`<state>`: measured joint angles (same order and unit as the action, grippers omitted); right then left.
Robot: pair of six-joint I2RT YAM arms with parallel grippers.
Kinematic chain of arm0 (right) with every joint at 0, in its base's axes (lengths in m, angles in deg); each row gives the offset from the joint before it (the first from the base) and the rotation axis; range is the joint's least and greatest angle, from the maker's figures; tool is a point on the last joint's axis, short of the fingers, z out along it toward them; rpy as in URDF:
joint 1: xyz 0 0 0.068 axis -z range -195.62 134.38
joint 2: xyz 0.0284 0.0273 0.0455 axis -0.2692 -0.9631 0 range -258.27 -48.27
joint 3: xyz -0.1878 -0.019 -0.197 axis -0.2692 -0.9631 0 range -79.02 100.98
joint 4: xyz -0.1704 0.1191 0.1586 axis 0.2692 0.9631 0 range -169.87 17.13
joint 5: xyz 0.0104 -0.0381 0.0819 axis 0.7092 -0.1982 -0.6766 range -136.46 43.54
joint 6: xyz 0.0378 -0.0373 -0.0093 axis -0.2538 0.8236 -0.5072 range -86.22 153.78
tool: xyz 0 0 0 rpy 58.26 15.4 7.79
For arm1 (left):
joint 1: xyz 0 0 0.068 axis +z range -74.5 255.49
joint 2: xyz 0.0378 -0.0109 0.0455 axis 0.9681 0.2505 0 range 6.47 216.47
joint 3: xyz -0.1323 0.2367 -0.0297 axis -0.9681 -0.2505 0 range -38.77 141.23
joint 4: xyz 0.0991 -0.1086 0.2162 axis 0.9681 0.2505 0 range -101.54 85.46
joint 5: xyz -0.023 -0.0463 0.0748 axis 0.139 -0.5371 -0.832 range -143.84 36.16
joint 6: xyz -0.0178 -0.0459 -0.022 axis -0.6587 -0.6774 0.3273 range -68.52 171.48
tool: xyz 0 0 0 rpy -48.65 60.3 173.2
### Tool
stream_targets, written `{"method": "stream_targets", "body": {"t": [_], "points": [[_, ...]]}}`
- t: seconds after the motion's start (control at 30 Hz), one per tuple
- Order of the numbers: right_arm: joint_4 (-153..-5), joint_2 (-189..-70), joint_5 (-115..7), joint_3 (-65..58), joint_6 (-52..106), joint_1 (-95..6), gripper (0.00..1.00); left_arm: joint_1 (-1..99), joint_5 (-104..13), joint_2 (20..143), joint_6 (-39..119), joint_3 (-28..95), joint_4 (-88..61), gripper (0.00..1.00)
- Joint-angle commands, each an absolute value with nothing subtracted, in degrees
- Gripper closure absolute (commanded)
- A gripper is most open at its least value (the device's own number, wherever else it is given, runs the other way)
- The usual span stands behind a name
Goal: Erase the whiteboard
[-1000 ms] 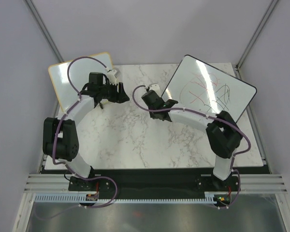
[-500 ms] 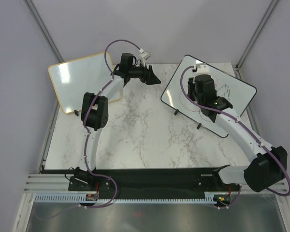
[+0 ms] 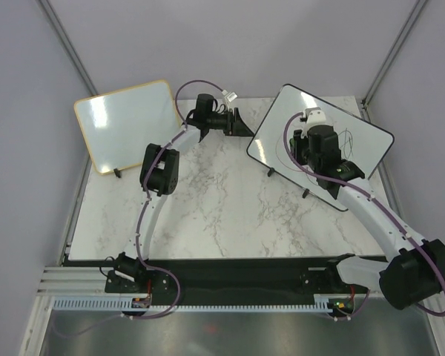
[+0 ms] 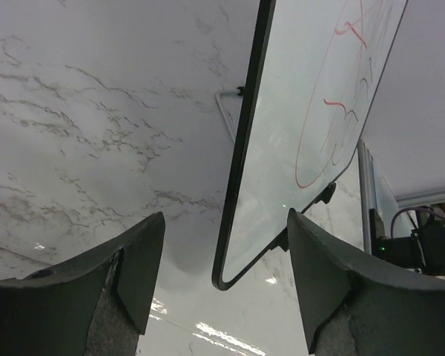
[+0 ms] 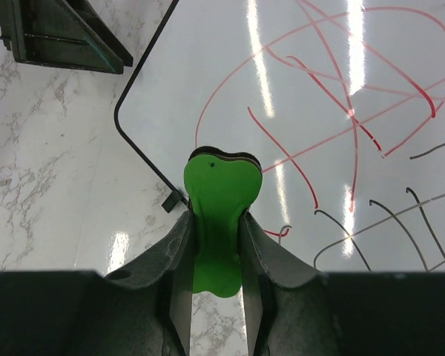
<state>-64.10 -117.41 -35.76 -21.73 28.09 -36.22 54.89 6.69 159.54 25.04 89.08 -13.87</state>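
Observation:
The black-framed whiteboard (image 3: 274, 130) stands tilted at the back right on small black feet and bears red and black scribbles (image 5: 334, 96). My right gripper (image 3: 300, 148) is above its lower left part, shut on a green eraser (image 5: 221, 200) whose tip lies over the board near the red lines; I cannot tell if it touches. My right gripper also shows in the right wrist view (image 5: 217, 219). My left gripper (image 3: 241, 126) is open and empty at the board's left corner. In the left wrist view (image 4: 226, 215) the board's edge (image 4: 241, 170) lies between the jaws, untouched.
A second whiteboard with a tan frame (image 3: 126, 122) leans at the back left. The marble table (image 3: 208, 215) ends at a dark strip by the arm bases. One board foot (image 3: 271, 172) rests on the table. Walls and corner posts are close behind.
Both arms have swung to the right and a little further back. The right gripper now hangs over the board with the eraser. The left gripper has moved right, up to the board's left corner.

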Motion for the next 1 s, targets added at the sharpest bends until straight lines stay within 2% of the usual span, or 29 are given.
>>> {"method": "stream_targets", "body": {"t": [0.0,0.13,0.37,0.57,0.7,0.77,0.87,0.9,0.97], "points": [[-67.4,-117.1,-36.1,-22.0,28.7,-35.0,1.0,53.4,12.8,159.9,19.3,90.3,-17.5,0.27],[-67.5,-119.4,-29.0,-19.5,29.0,-34.1,1.0,52.3,15.2,160.0,18.6,88.8,-18.4,0.37],[-65.7,-127.6,-14.0,-10.9,32.9,-34.2,1.0,52.1,16.5,160.0,19.2,87.6,-18.6,0.47],[-66.2,-136.8,-9.2,-2.6,37.3,-34.2,1.0,52.0,17.1,160.0,20.9,87.4,-18.8,0.55],[-68.3,-141.9,-10.0,1.3,39.2,-33.8,1.0,52.1,16.8,159.9,21.3,87.4,-19.9,0.75],[-71.2,-143.2,-11.4,1.3,39.7,-33.3,1.0,52.1,16.7,160.0,21.4,87.4,-20.3,0.78],[-74.7,-144.2,-12.9,0.8,40.8,-32.7,1.0,52.2,16.5,159.8,23.8,87.4,-18.8,0.9],[-74.9,-145.0,-12.6,0.9,41.2,-32.7,1.0,52.3,15.9,159.8,24.6,87.3,-18.6,0.98],[-75.0,-145.7,-12.1,1.2,42.2,-32.7,1.0,52.6,15.3,160.2,24.6,87.0,-18.3,0.98]]}}
